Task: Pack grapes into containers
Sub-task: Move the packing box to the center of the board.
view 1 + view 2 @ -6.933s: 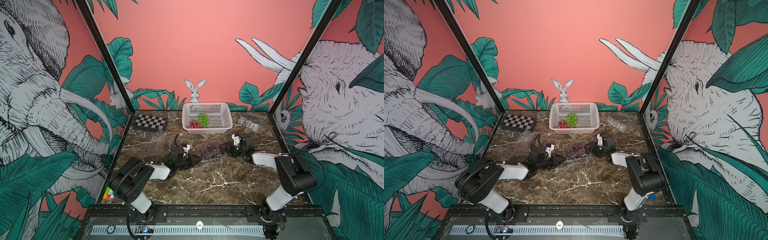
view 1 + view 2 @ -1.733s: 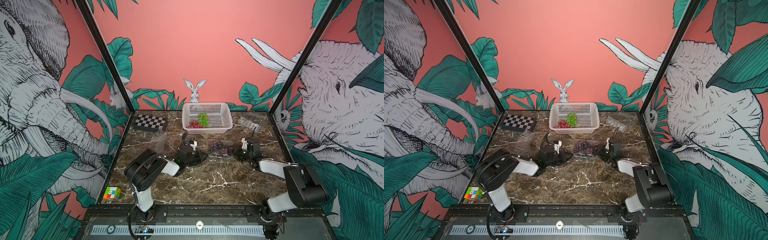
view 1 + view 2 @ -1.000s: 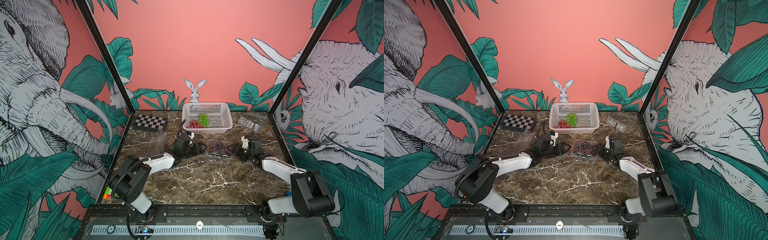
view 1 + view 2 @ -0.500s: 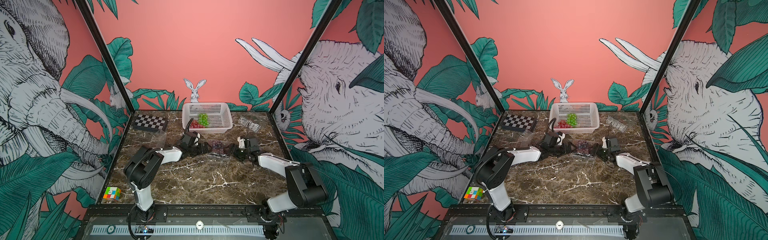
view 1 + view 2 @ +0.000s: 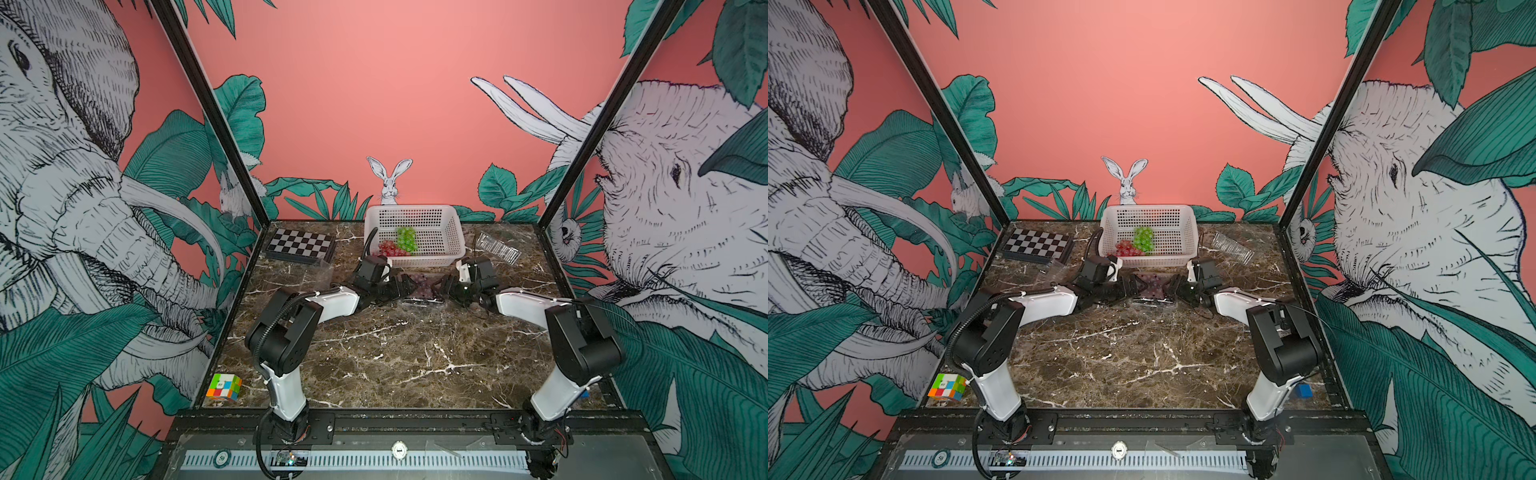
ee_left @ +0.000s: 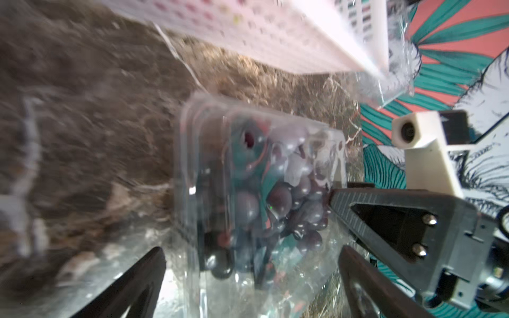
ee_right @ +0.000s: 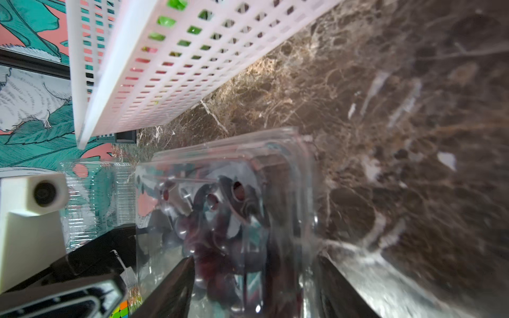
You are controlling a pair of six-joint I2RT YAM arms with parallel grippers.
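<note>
Here's the counter (image 5: pixel 395 353), with the white basket (image 5: pixel 432 220) just beyond both sets of jaws. Squarely between them lies a clear container (image 5: pixel 422 286) with the dark grapes (image 6: pixel 278 198) inside, so bunch one looks packed! The left jaws are spread wide, straddling its end without clamping. The right jaws bracket the opposite end, but I can't tell if they're pinching. One empty container (image 5: pixel 322 270) lies outside the left jaws, a second empty container (image 5: pixel 496 248) beyond the right jaws. The red grapes (image 5: pixel 388 248) and green grapes (image 5: pixel 406 239) are in the basket. Two bunches to go, I'd say.

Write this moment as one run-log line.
dark grapes: in clear container | left tool: open, at container | right tool: astride container, grip unclear
</note>
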